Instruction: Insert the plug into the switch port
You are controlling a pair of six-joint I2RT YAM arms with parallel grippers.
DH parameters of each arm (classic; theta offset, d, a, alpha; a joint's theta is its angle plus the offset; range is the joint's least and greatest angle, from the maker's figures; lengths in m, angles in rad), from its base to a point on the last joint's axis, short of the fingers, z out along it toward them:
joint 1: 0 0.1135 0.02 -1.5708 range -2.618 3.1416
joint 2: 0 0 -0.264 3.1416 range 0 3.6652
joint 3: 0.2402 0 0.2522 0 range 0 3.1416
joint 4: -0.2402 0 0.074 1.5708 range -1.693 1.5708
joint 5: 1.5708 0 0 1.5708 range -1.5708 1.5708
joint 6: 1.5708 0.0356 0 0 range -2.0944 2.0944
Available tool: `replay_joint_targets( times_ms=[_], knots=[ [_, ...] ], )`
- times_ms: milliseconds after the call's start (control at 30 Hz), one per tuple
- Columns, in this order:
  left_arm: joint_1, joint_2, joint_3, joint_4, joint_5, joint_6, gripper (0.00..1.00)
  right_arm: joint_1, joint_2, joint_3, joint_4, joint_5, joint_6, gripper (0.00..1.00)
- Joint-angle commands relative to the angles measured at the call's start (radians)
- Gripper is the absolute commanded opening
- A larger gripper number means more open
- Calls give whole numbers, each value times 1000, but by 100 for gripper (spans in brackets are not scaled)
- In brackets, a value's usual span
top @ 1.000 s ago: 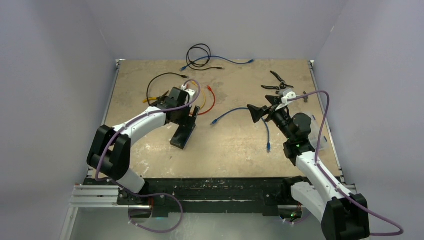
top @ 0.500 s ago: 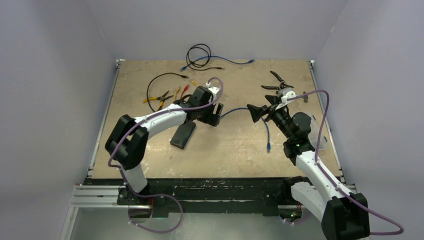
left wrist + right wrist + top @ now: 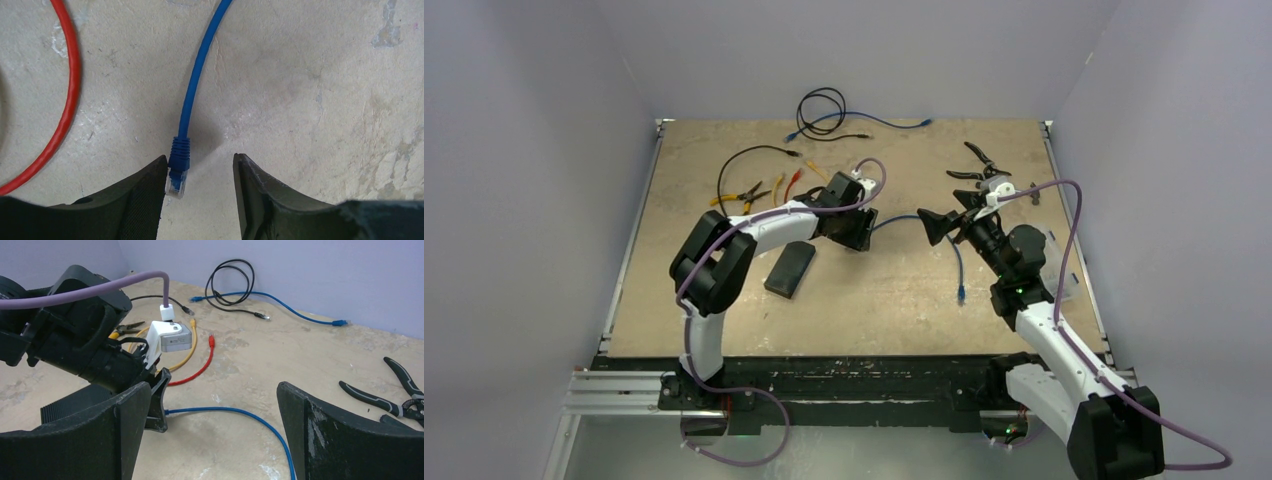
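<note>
Left gripper (image 3: 200,175) moved over ribbed blue plug (image 3: 178,164).

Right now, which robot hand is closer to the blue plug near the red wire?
Left: the left gripper straddles the blue plug; the right gripper hangs farther along the cable.

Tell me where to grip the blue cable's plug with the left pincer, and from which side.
Grip the plug by its blue boot, behind the clear tip, coming straight down from above. It lies flat on the table, cable trailing away, between the fingers of the left pincer but near one; centre it first.
</note>
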Motion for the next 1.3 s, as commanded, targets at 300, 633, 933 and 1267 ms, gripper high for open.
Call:
replay_joint_targets(
  times_ms=[300, 633, 933, 1267],
  knots=[
    [1, 50, 35, -34, -50, 39, 39, 2, -2, 38, 6, 5, -7, 99],
    [1, 50, 51, -47, -41, 72, 22, 3, 17, 49, 8, -1, -8, 99],
    [5, -69, 41, -108, 8, 106, 0, 4, 13, -7, 124, 14, -58, 99],
    [114, -172, 11, -203, 309, 102, 0, 8, 12, 53, 22, -166, -313, 99]
  ],
)
